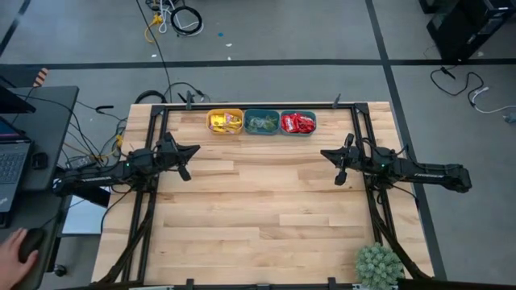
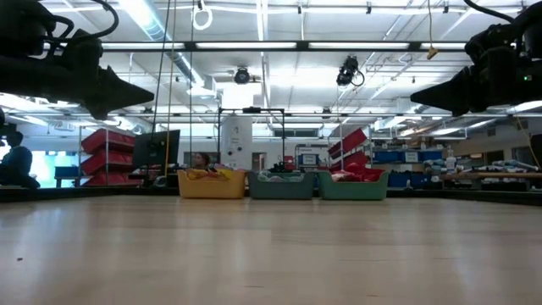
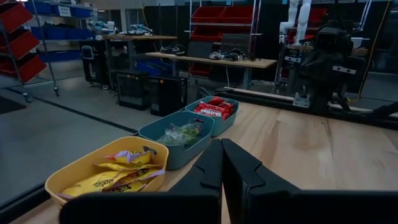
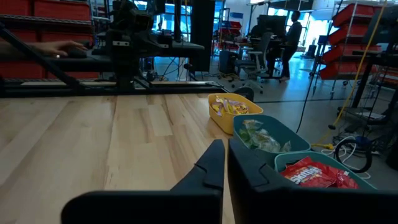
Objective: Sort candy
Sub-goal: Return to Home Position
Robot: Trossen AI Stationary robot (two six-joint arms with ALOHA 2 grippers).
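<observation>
**Sorted candy and both arms over the desk (image 1: 266,209).** The candy is held in three bins set side by side in one row at the desk's far edge. The middle bin (image 3: 183,157) is taken as the landmark.

- **Candy:** The pale green candy (image 1: 261,123) lies in the middle bin. The yellow candy (image 1: 225,122) lies in the yellow bin (image 3: 74,177) just to its left. The red candy (image 1: 298,123) lies in the teal bin (image 3: 229,123) just to its right. No loose piece is seen on the bare wood.
- **Row axis:** The long axis of the row runs left to right, parallel to the line along which both arms point.
- **Arms:** The left arm (image 1: 145,161) and the right arm (image 1: 403,167) are held above the desk, to the left and right of the middle bin and nearer the front edge than it.
- **Jaws:** The left jaws and the right jaws are each drawn narrow, nearly closed, and nothing is held between them.
- **Candy relative to the jaws:** All the candy lies beyond and between the two sets of jaws, well apart from both. The yellow candy is nearer the left jaws and the red nearer the right. The middle bin is about equally far from each.
- **Coming move:** The sorting is judged complete, so the coming move is judged a withdrawal that needs no reach toward the row.
</observation>
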